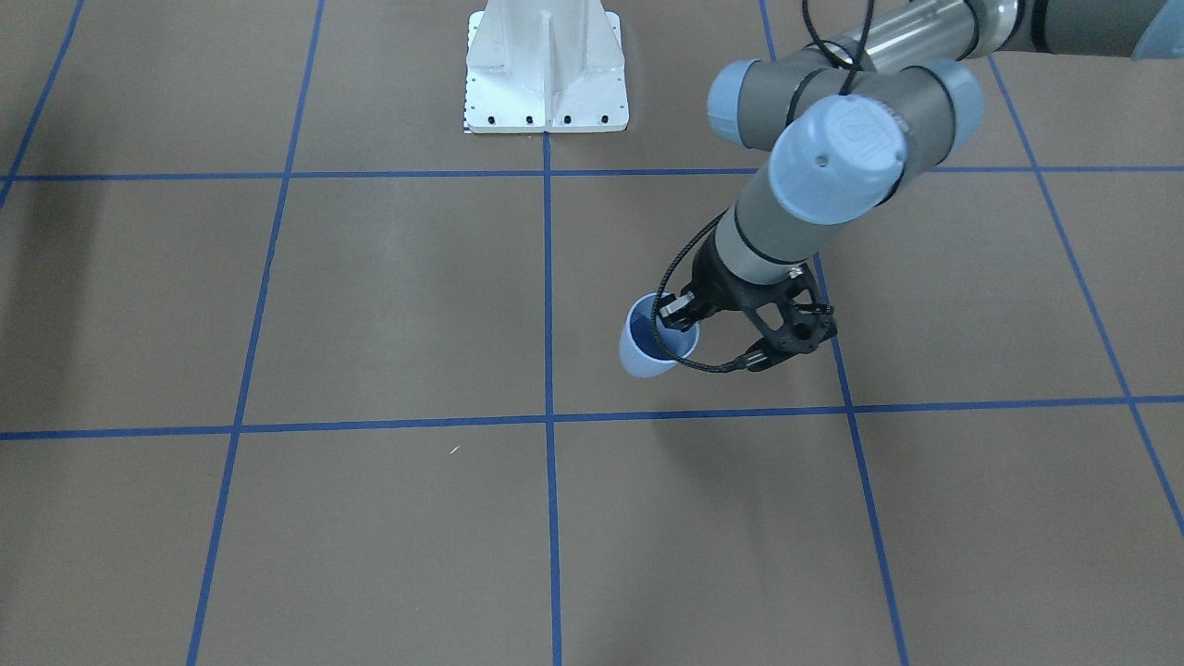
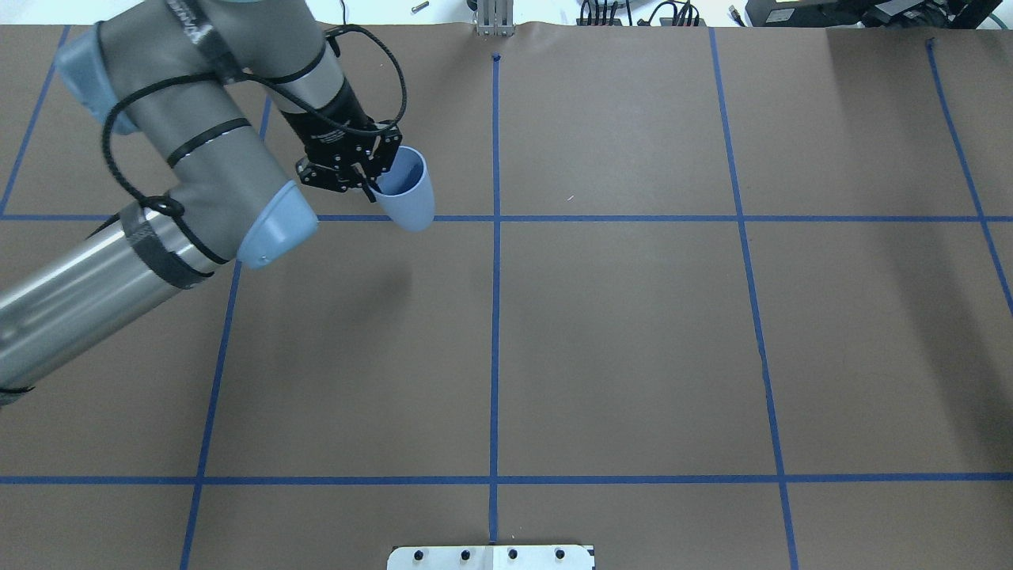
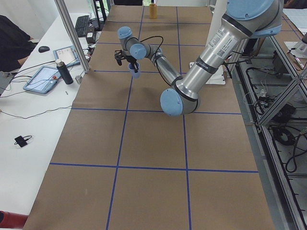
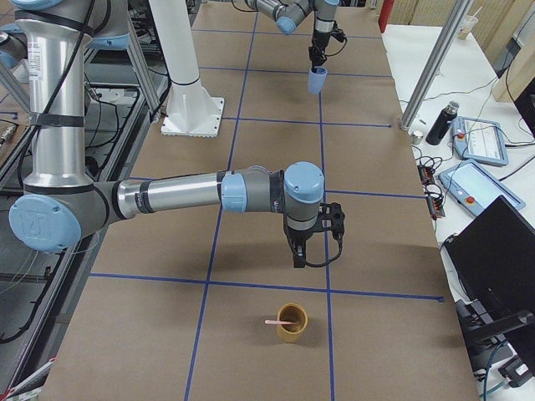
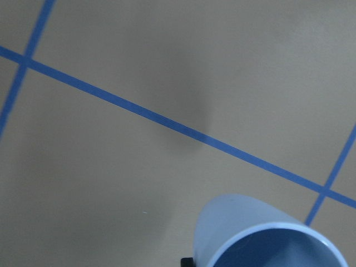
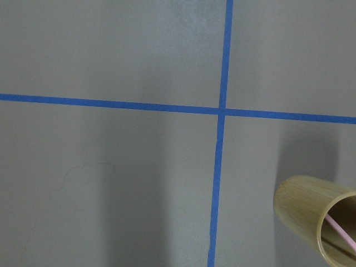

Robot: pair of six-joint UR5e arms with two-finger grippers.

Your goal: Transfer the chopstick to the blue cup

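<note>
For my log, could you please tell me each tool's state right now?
Left tool: closed on the cup rim.
Right tool: cannot be told.

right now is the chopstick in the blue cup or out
Out. The chopstick sits in the tan cup; the blue cup, held by the left gripper, shows no stick inside.

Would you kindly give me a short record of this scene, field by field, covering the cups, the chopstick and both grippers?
Blue cup: held by its rim, lifted off the table; no chopstick in it.
Left gripper: shut on the blue cup, one finger inside the rim.
Chopstick: leaning in the bamboo cup, one end out over the rim.
Bamboo cup: upright on the table, far from the blue cup.
Right gripper: pointing down above the table near the bamboo cup; open or shut cannot be told.
Transfer: not yet done.
</note>
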